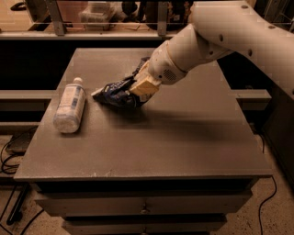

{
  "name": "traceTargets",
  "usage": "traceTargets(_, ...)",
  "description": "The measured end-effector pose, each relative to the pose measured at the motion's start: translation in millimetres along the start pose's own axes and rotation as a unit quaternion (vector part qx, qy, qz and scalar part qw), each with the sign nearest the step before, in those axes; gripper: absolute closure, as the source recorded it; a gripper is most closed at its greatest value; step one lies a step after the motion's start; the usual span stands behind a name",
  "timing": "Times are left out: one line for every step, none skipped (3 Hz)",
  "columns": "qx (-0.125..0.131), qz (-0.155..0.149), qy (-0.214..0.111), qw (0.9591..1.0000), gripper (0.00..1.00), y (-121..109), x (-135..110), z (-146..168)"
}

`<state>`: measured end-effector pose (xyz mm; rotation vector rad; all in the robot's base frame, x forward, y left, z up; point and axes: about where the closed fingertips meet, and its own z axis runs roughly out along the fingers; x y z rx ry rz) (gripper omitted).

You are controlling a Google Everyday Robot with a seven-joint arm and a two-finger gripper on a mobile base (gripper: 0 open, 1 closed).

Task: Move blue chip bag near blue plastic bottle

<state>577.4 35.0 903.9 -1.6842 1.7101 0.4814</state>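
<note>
The blue chip bag (115, 92) is a crinkly navy bag with white lettering, low over or resting on the grey table top (151, 137), left of centre. My gripper (140, 88) is opening at the bag's right end, its tan fingers (146, 85) letting go of it. The white arm reaches in from the upper right. The blue plastic bottle (70, 106) lies on its side near the table's left edge, cap pointing away, a short gap to the left of the bag.
The table is a drawer cabinet with front edge at the bottom (142, 174). Behind it runs a shelf with a rail and clutter (98, 11). Cables (9, 156) lie on the floor at the left.
</note>
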Motion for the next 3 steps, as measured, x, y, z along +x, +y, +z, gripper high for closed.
traceTargets(-0.001,-0.001,0.000,1.0000,0.14,0.9,-1.0,1.3)
traceTargets(-0.003,-0.002,0.000,1.0000,0.00,1.8,-1.9,2.7)
traceTargets(-0.003,-0.002,0.000,1.0000,0.00,1.8,-2.0,2.8)
